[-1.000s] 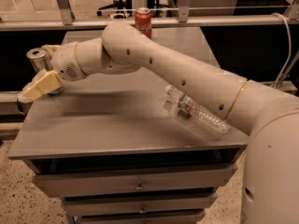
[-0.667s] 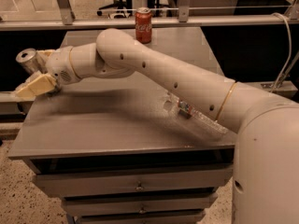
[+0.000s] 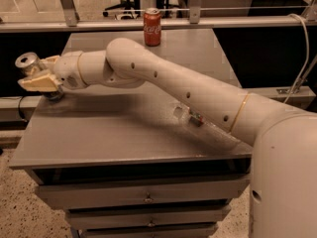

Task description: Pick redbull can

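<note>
Redbull can (image 3: 27,62) sits at the far left edge of the table (image 3: 124,148), and from my seat only its silver top shows clearly, poking up above the gripper (image 3: 35,81). The gripper's cream fingers (image 3: 42,78) are closing around the can's body, so most of it is covered. A dark, rounded bit shows just below the fingers, right at the tabletop, but I cannot tell whether the can's base is resting on the surface or is just off it. The can looks tilted, with its top leaning left.

The arm (image 3: 173,83) reaches from the white base (image 3: 285,182) at the near right, running diagonally across the table to the left edge, where the wrist bends toward the can.

A clear plastic bottle (image 3: 190,117) lies on its side near the middle of the table, partly hidden behind the forearm, with a small coloured patch on its label. A red cola can (image 3: 152,26) stands upright at the far edge of the table, well apart from the gripper.

The table is grey, with drawers (image 3: 148,197) stacked under its near edge. A rail (image 3: 99,25) runs across beyond the far edge, and a white cable (image 3: 301,53) hangs at the far right.
</note>
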{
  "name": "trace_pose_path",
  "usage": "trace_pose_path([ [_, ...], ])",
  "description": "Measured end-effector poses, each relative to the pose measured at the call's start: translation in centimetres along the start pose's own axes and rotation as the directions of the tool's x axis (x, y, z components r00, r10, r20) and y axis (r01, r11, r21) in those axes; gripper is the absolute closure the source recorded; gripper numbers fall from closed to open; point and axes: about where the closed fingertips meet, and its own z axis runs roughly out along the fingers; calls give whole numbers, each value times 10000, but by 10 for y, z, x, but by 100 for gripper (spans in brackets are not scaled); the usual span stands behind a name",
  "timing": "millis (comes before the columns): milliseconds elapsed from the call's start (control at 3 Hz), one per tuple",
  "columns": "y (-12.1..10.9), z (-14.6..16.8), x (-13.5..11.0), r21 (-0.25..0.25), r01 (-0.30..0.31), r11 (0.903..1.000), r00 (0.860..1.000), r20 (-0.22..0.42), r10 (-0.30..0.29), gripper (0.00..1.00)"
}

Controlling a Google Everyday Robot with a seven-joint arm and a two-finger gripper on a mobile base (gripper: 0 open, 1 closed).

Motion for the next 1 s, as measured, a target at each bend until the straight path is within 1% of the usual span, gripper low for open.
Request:
trace_pose_path([
  [333, -19, -22, -13, 677, 36, 9977, 9995, 304, -56, 99],
  [667, -36, -66, -46, 1389, 429, 9894, 9926, 1068, -581, 100],
  [1000, -36, -66, -46, 1389, 429, 9894, 9926, 1068, -581, 100],
])
